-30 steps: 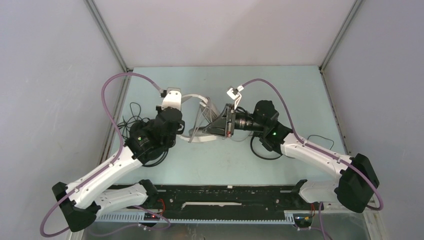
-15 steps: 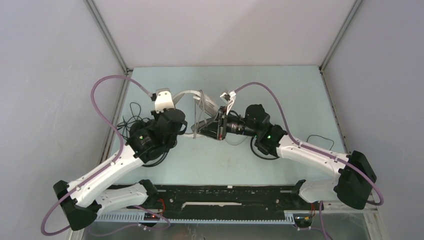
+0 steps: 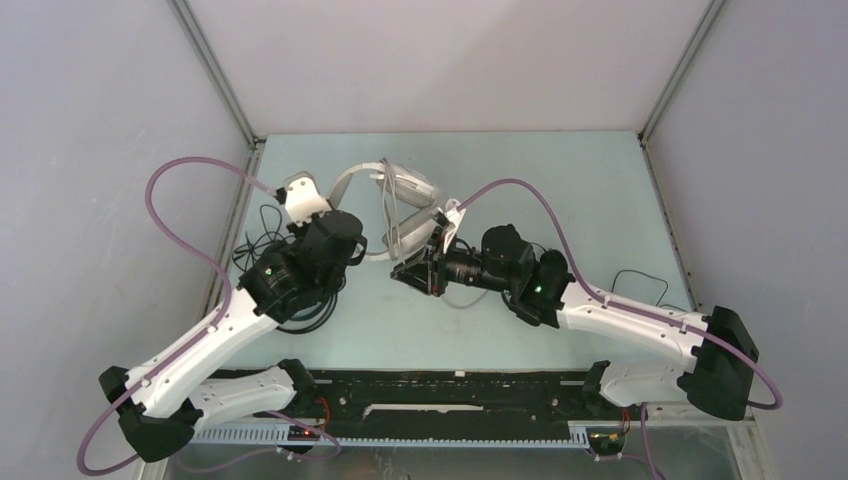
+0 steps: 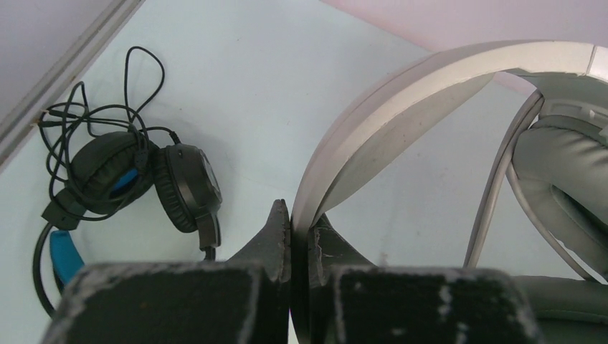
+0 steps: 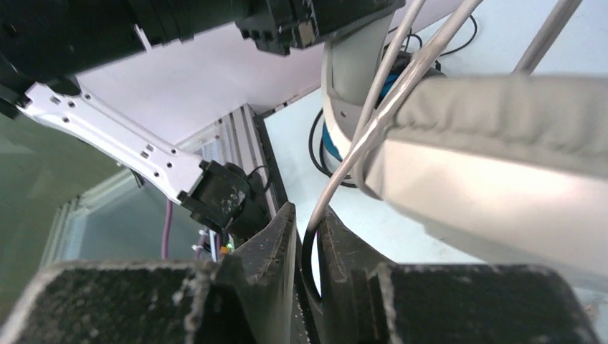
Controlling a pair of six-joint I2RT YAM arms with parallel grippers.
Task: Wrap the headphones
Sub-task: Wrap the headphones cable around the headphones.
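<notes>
- Pale green worktop (image 3: 580, 180) lies inside plain grey walls. The white-grey padded plastic headphones (image 3: 405, 190) are raised above its middle, between both arms.
- Left gripper (image 4: 300, 240) is pressed together on the headphones' smooth, flat, curved headband (image 4: 401, 93). It serves best as a firm, motionless anchor.
- Right gripper (image 5: 305, 244), just below the headphones' ear cup, is nearly closed around the thin grey rubbery cable (image 5: 341, 179). I cannot tell whether it clamps or lets the cable slide.
- Wrapping likely goes best with light tension, each turn snug beside the last and no kinks.
- Soft matte ear cushion (image 5: 502, 107) would yield, and a slack cable probably springs loose.
- Black headphones with blue lining (image 4: 136, 179) lie left of the white-grey headphones, their cord loosely tangled.
</notes>
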